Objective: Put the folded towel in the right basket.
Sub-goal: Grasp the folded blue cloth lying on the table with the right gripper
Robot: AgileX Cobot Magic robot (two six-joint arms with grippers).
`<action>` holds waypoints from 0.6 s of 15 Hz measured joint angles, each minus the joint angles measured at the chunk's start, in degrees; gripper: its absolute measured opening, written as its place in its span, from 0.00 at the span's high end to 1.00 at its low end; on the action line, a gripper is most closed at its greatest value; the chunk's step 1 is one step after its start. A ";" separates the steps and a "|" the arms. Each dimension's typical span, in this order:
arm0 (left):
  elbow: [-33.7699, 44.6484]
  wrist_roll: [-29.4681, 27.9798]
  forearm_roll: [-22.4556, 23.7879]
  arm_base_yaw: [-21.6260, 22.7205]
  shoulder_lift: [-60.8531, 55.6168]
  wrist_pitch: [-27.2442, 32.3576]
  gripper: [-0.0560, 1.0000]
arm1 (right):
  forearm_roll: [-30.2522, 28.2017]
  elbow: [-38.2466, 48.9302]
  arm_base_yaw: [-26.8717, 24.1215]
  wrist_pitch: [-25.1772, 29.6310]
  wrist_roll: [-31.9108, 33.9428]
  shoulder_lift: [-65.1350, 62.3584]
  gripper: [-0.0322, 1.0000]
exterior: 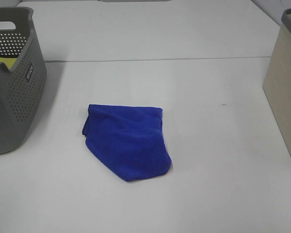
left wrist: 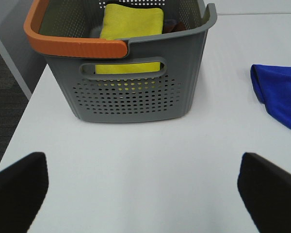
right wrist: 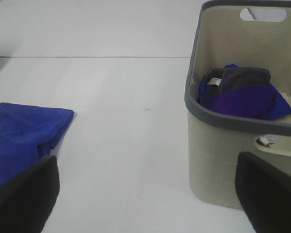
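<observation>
Far left: grey basket (exterior: pixel 12 82) with a yellow cloth (left wrist: pixel 131 22) inside. Not my target.

My left pincer (left wrist: pixel 144 191) hangs released, facing that basket and gripping nothing.

Middle of the table (exterior: pixel 218 194): blue towel (exterior: pixel 127 141), folded and lying flat, well apart from both baskets. Its far edge is straight; its near end is narrower and rounded.

My right pincer (right wrist: pixel 145 194) is also spread wide and empty, facing the gap between the towel and the beige basket (exterior: pixel 285 92). That basket stands at far right and holds dark cloths (right wrist: pixel 242 90).

Step in hand, as I judge it: reach and grasp. The right pincer looks better placed for it.
- Come down over the thick middle of the towel.
- Bite through all layers so the fold keeps.
- Lift above the rim before carrying right.
- Let go well inside, not over the edge.
</observation>
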 joint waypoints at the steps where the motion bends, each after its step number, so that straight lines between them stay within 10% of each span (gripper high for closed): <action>1: 0.00 0.00 0.00 0.00 0.00 0.00 0.01 | 1.20 -1.72 0.00 -1.32 -0.86 4.01 0.05; 9: 0.00 0.00 0.00 0.00 0.00 0.00 0.01 | 26.13 -23.84 -0.06 -7.10 -19.02 53.34 0.05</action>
